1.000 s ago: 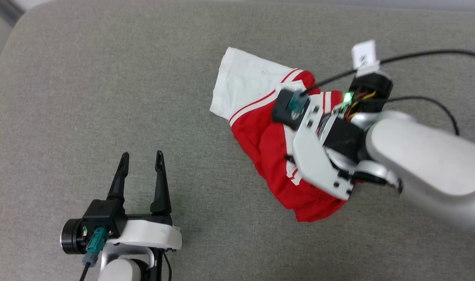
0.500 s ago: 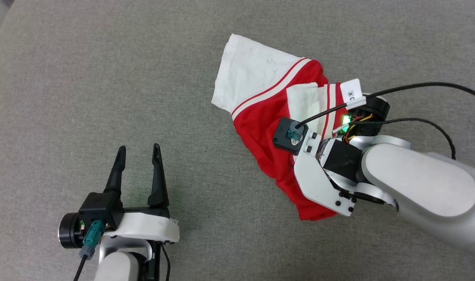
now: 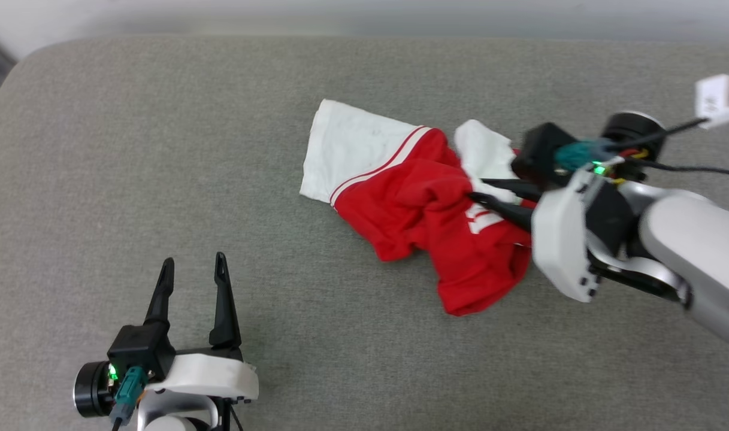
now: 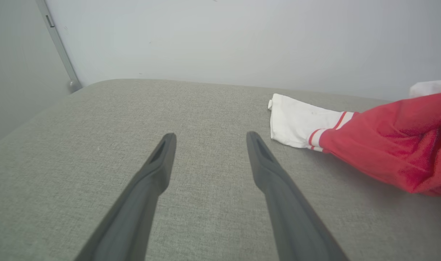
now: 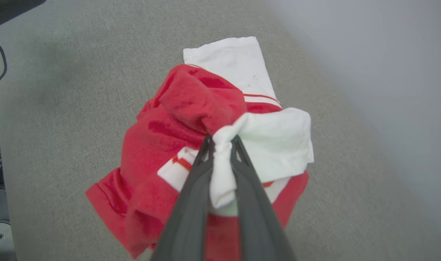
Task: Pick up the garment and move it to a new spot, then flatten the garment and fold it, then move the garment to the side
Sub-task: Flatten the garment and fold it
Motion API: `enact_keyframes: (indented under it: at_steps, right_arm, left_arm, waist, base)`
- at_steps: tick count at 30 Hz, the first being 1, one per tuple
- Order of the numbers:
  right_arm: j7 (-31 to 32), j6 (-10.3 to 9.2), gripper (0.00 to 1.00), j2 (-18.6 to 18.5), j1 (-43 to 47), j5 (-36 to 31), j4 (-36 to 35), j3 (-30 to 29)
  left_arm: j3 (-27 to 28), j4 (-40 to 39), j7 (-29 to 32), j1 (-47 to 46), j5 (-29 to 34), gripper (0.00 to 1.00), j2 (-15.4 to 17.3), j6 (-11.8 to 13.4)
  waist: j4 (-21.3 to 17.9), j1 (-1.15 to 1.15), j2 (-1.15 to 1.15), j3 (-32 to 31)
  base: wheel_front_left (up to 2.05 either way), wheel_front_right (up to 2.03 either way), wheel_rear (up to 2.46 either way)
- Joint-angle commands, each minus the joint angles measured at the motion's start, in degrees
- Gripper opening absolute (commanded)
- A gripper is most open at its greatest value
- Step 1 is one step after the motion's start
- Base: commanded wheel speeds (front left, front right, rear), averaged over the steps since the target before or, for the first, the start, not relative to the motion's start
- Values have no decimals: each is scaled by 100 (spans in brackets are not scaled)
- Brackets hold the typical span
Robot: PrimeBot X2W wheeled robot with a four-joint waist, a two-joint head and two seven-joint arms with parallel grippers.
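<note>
Right claw has closed on garment; print perhaps numerals.

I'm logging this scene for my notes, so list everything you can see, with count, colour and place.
garment: one, red with white sleeves, bunched on the cushion, right of centre
cushion: one, grey, under everything
wall: one, pale, behind the cushion
tag: one, white, on a cable by the right wrist
cables: at least two, black, trailing from the right wrist
left gripper: one, dark fingers, open, over the cushion at lower left
right gripper: one, dark fingers, shut on a white fold of the garment
</note>
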Motion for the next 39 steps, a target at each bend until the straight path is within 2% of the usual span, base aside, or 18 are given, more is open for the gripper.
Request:
enact_keyframes:
  at_steps: [1,7,12,18,22,23,24,30,33,36,39]
  right_arm:
    - [-151,-4,0,-168,228,64,2,-106]
    - [-726,-4,0,-849,1340,232,220,-841]
    - [-979,-5,0,-991,2450,479,739,-1384]
    - [-1173,-3,0,-623,3407,554,1610,-1679]
    - [-1490,-4,0,-351,3656,619,1806,-1923]
    - [-1624,-3,74,-302,3686,644,1833,-2048]
    - [-1763,-3,100,-266,3711,637,1843,-2176]
    - [-2622,-4,100,-183,3847,14,1789,-2972]
    - [-2970,-4,100,-75,3897,-489,1759,-3611]
    - [-3161,-4,100,256,4029,-1124,1665,-4457]
    - [-3234,-4,100,748,4230,-1831,1323,-5419]
  left_arm:
    - [27,-28,-15,87,13,100,-2,18]
    - [95,-74,-15,286,43,100,-2,1]
    - [109,-77,-15,324,79,100,-2,-57]
    - [60,-22,-15,280,127,100,-2,-122]
    - [73,15,-15,362,165,100,-1,-134]
    - [91,28,-15,393,169,100,-1,-139]
    - [112,35,-15,412,178,100,-1,-148]
    - [244,16,-15,445,311,100,-1,-248]
    - [316,-2,-15,379,419,100,2,-328]
    - [402,-22,-15,215,506,100,65,-425]
    - [474,-46,-15,21,576,100,142,-524]
  waist:
    - [-125,0,0,-116]
    - [-364,0,0,-246]
    - [-500,0,0,-269]
    - [-572,0,0,-305]
    - [-618,0,0,-419]
    - [-637,0,0,-465]
    - [-654,0,0,-509]
    - [-752,0,0,-728]
    - [-800,0,0,-778]
    - [-843,0,0,-796]
    - [-884,0,0,-775]
  base:
    - [0,0,0]
    - [0,0,0]
    - [0,0,0]
    - [0,0,0]
    - [0,0,0]
    - [0,0,0]
    - [0,0,0]
    - [0,0,0]
    - [0,0,0]
    - [0,0,0]
    - [0,0,0]
